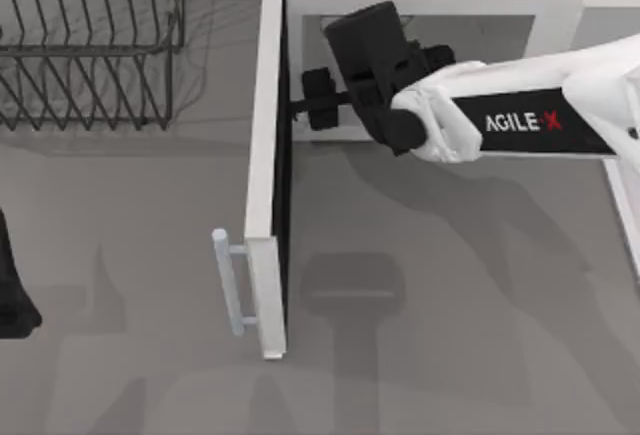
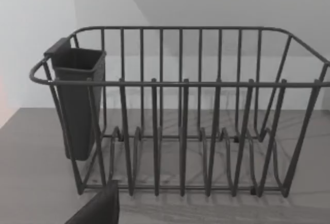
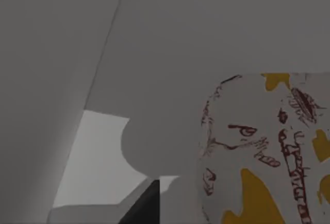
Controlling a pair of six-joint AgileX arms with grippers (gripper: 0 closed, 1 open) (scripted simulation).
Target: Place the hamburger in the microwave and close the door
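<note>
Microwave (image 1: pixel 560 10): white, at the table's far edge, front open; door (image 1: pixel 268 155) swung out toward the near side, bar handle (image 1: pixel 228 280) on its left face; right gripper (image 1: pixel 325 100) reaches into the cavity mouth, jaw state cannot be told; hamburger (image 3: pixel 268 152): close before the right wrist camera, inside the pale cavity; left arm (image 1: pixel 12 285) parked at the left edge; wire rack (image 2: pixel 180 116) at far left.
</note>
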